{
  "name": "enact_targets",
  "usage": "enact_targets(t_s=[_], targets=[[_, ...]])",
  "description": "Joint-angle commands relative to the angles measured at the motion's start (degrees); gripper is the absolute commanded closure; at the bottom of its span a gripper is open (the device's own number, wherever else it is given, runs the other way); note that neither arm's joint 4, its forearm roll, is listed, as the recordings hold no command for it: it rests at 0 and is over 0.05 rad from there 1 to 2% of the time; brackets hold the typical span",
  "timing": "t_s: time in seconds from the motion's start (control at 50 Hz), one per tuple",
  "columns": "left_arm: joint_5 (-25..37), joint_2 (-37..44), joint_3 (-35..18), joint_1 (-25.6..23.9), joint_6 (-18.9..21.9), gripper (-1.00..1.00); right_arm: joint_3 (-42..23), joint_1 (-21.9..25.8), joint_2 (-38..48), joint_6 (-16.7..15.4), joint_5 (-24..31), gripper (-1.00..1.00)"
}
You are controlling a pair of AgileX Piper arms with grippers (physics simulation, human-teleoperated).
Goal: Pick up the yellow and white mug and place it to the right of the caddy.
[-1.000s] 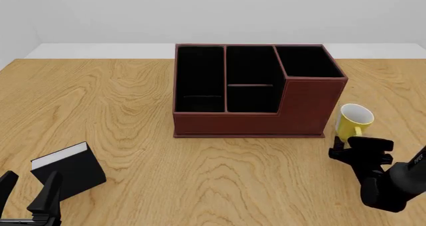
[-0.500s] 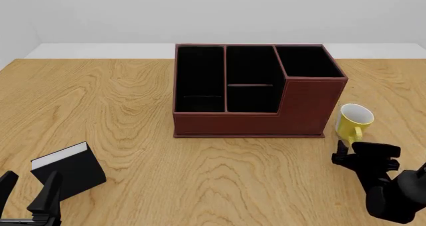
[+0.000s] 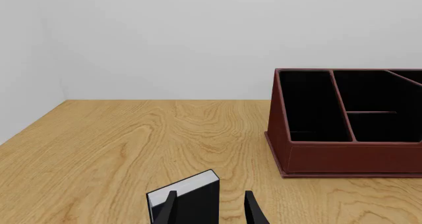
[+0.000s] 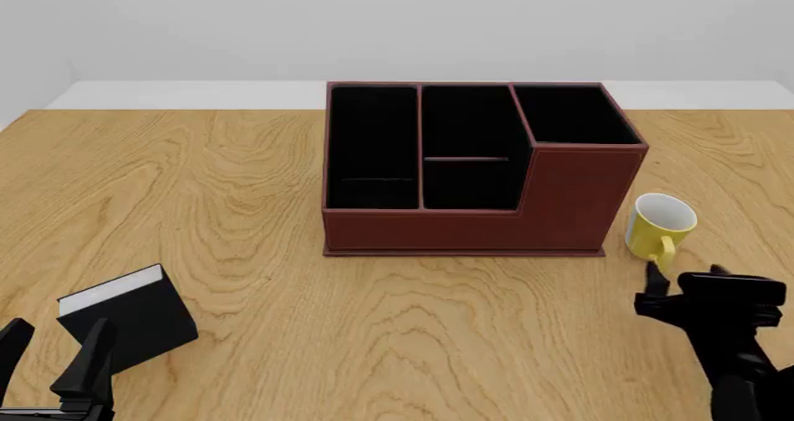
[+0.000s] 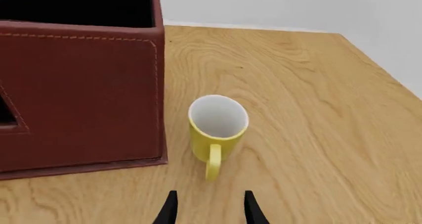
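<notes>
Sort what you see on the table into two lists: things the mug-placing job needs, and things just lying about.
Needed for the job:
- mug, upright beside the caddy's right end
- caddy
- right gripper, open, just short of the mug's handle

Just lying about:
- book, near the left gripper, which is open and idle

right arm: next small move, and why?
Probably keep backing the right gripper off. The yellow and white mug stands upright on the table just right of the caddy, so placement looks done; the open fingers hold nothing.
</notes>
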Motion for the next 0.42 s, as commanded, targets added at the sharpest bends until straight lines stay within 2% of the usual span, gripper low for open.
enact_targets(t_s=[0.02, 0.1, 0.14, 0.2, 0.26, 0.3, 0.36, 0.38, 0.42], targets=[[0.0, 0.0, 0.0, 0.0, 0.0, -1.0, 4.2, 0.25, -14.51, -0.49, 7.74, -1.0], [0.0, 0.0, 0.0, 0.0, 0.0, -1.0, 4.4, 0.12, -18.42, -0.63, 11.11, -1.0], [0.0, 0.0, 0.0, 0.0, 0.0, -1.0, 4.95, 0.79, -24.95, -0.77, 15.71, -1.0], [0.0, 0.0, 0.0, 0.0, 0.0, -1.0, 5.06, 0.9, -27.68, -0.92, 17.88, -1.0], [0.0, 0.0, 0.0, 0.0, 0.0, -1.0, 5.5, 1.58, -32.99, -0.52, 22.63, -1.0], [0.0, 0.0, 0.0, 0.0, 0.0, -1.0, 5.61, 1.67, -32.34, -0.39, 22.19, -1.0], [0.0, 0.0, 0.0, 0.0, 0.0, -1.0, 5.8, 1.88, -40.29, -1.36, 28.97, -1.0], [0.0, 0.0, 0.0, 0.0, 0.0, -1.0, 5.77, 1.87, -40.51, -1.36, 29.22, -1.0], [0.0, 0.0, 0.0, 0.0, 0.0, -1.0, 5.57, 1.96, -44.92, -1.7, 33.1, -1.0]])
